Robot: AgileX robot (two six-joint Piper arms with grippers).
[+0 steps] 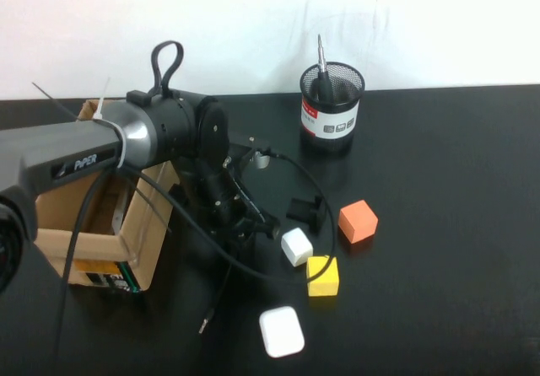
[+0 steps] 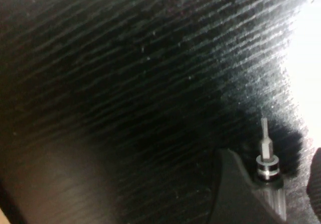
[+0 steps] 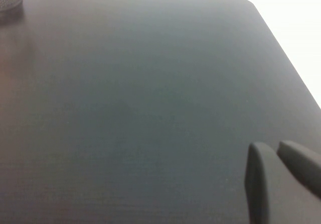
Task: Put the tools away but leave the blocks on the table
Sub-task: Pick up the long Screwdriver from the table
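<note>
My left gripper (image 1: 251,224) is low over the black table (image 1: 439,174), left of the blocks. In the left wrist view the thin pen-like screwdriver (image 2: 266,156) with its short metal tip lies between the left gripper's (image 2: 273,194) open fingers, against one finger and apart from the other. The thick screwdriver (image 1: 321,60) stands in the black mesh cup (image 1: 332,106). The orange block (image 1: 358,221), white block (image 1: 296,246) and yellow block (image 1: 322,276) sit on the table. The scissors are out of view. My right gripper (image 3: 276,158) is shut and empty over bare table.
An open cardboard box (image 1: 110,216) stands at the left, under my left arm. A black T-shaped piece (image 1: 304,210) lies beside the orange block. A flat white rounded case (image 1: 281,331) lies near the front. The thin screwdriver's tip (image 1: 205,324) rests by it.
</note>
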